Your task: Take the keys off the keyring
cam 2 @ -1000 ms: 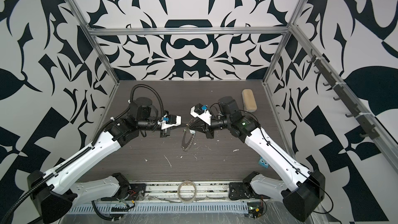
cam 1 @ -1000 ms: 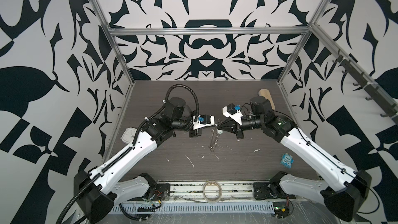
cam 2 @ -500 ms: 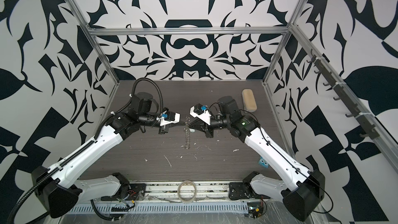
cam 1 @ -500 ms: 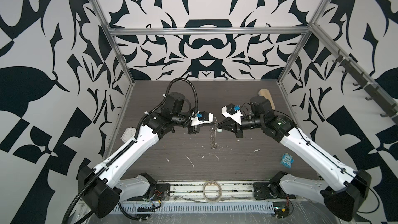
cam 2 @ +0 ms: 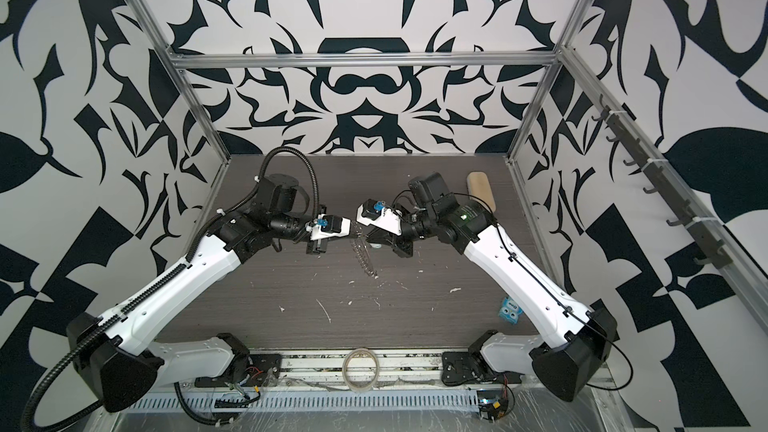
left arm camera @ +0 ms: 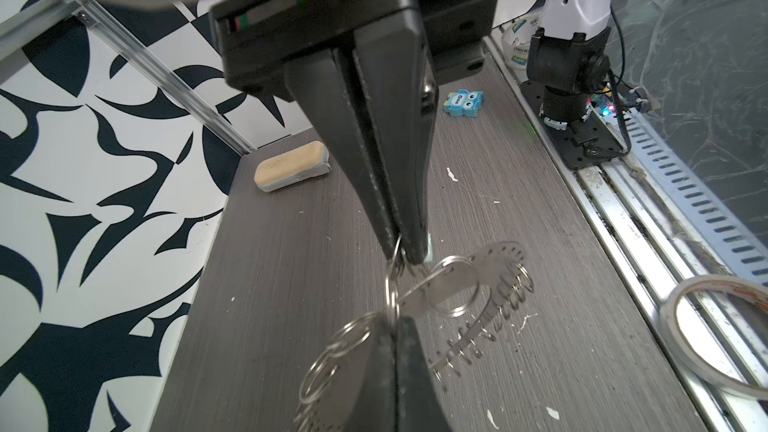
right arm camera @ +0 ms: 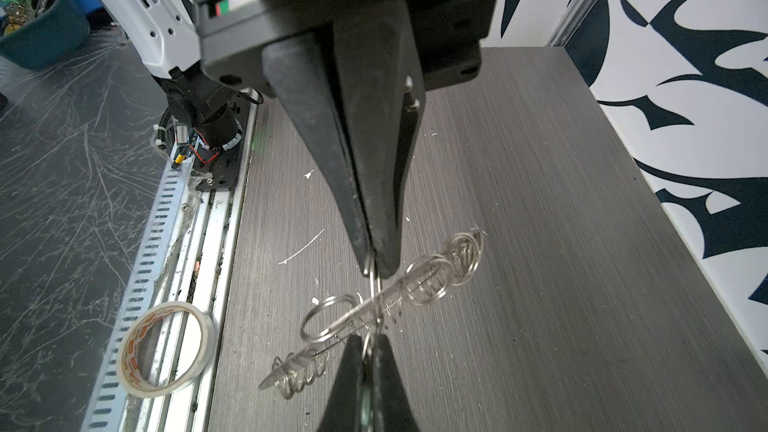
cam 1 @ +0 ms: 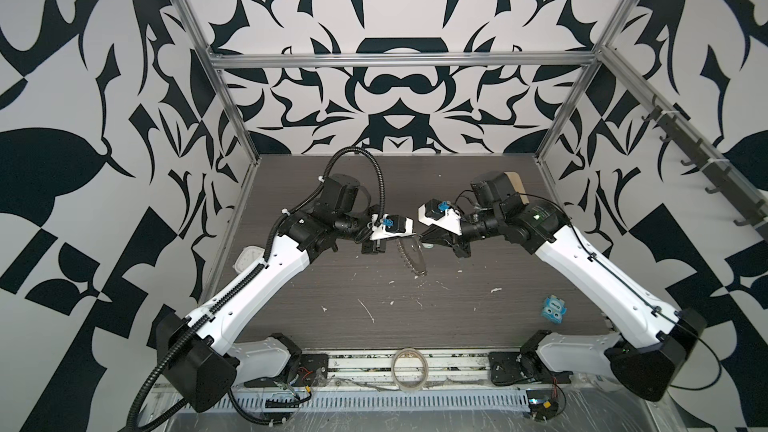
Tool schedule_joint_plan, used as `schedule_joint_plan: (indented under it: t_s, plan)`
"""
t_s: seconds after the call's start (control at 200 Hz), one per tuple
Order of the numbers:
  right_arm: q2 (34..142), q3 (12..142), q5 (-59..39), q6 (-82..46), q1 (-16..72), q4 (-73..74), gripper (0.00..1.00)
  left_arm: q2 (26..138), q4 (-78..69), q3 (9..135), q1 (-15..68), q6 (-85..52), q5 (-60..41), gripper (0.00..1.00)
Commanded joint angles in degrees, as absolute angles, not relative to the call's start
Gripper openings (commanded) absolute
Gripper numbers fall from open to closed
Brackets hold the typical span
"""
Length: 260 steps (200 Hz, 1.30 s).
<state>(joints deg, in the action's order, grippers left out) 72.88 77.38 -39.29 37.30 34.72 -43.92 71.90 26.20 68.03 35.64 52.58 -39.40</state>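
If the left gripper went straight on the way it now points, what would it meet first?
Past the keyring loops that the left gripper pinches, the right gripper, facing it nearly tip to tip; alignment uncertain.

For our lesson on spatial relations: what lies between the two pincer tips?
The keyring: its wire loops and perforated disc bridge the gap from left pincer to right pincer, clearest in the left wrist view.

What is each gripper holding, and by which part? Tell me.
Both hold the keyring. The left gripper and the right gripper are each shut on a small wire loop at its rim.
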Motion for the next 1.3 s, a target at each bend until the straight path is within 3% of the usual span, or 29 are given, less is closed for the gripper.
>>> schedule_joint_plan:
  t_s: [0.0, 0.26, 0.725, 1.115, 1.295]
  plan:
    - [70.6, 81.9, -44.4, 38.6, 35.4, -54.0, 0.0, 72.6, 25.5, 67.6, 33.4, 54.4, -29.1, 0.0]
    - [70.2, 81.2, -54.0, 35.5, 35.4, -51.3, 0.0, 74.7, 22.2, 66.3, 33.5, 54.5, -29.5, 0.0]
    - [67.2, 71.4, -63.3, 20.1, 35.6, -20.7, 0.0, 74.1, 20.8, 63.9, 34.6, 52.9, -33.5, 0.0]
    - [67.3, 71.4, -58.1, 26.6, 35.2, -27.6, 0.0, 68.7, 22.4, 65.3, 31.9, 48.1, -37.2, 0.0]
    - [67.5, 73.1, -57.9, 29.8, 35.2, -31.3, 0.0, 65.1, 26.0, 65.2, 28.7, 50.6, -38.1, 0.55]
